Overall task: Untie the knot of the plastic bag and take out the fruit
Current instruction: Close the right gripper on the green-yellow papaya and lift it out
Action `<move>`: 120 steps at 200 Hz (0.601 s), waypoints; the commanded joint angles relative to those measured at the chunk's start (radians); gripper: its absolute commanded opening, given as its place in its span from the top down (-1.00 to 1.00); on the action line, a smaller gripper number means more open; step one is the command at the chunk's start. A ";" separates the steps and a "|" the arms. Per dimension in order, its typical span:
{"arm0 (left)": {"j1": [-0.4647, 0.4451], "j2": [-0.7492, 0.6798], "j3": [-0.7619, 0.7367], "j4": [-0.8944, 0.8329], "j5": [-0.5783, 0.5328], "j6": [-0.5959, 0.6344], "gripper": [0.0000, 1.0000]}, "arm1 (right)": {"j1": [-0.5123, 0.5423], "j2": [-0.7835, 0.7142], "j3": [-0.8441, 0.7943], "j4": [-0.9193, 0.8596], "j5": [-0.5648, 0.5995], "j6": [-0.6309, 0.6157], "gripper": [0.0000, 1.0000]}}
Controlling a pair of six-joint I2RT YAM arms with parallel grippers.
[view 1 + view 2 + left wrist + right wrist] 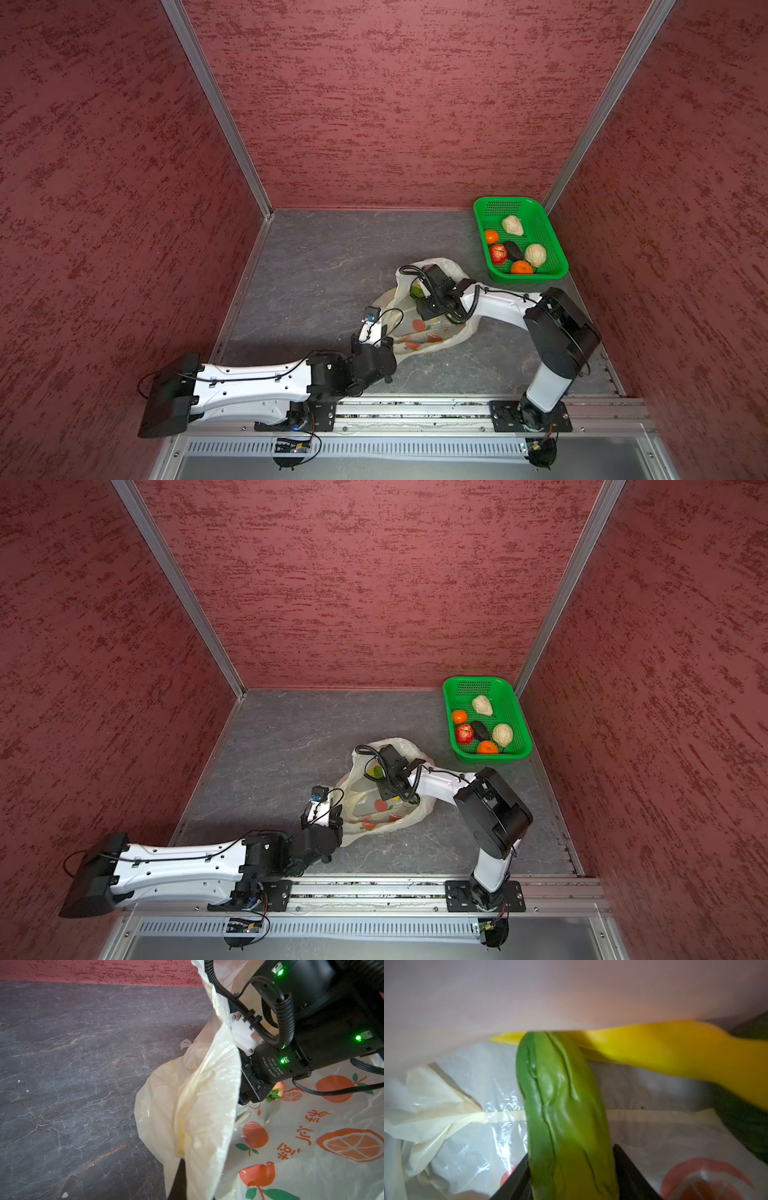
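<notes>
The plastic bag (419,332) (374,814) lies open on the grey floor, printed with orange fruit. Its knot does not show. My left gripper (380,320) (185,1163) is shut on a cream fold of the bag's rim (197,1095), holding it up. My right gripper (417,293) (571,1151) reaches inside the bag, and both its fingers press against a green ridged fruit (560,1095) (376,772). A yellow banana (654,1053) lies behind that fruit inside the bag.
A green basket (505,206) (473,686) stands at the back right by the wall and holds several fruit: oranges, a red apple, a dark avocado and cream bumpy ones. Red walls close three sides. A metal rail runs along the front.
</notes>
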 commanded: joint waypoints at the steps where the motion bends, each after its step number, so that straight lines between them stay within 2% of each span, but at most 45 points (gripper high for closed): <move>1: -0.006 -0.015 0.008 -0.005 -0.017 -0.005 1.00 | 0.018 -0.028 0.014 0.008 0.014 -0.016 0.04; 48: -0.009 -0.016 0.004 -0.010 -0.018 -0.007 1.00 | 0.041 -0.093 0.034 -0.037 0.001 -0.011 0.23; 120: -0.009 -0.034 -0.006 -0.015 -0.026 -0.009 1.00 | 0.085 -0.212 0.047 -0.111 -0.042 0.056 0.28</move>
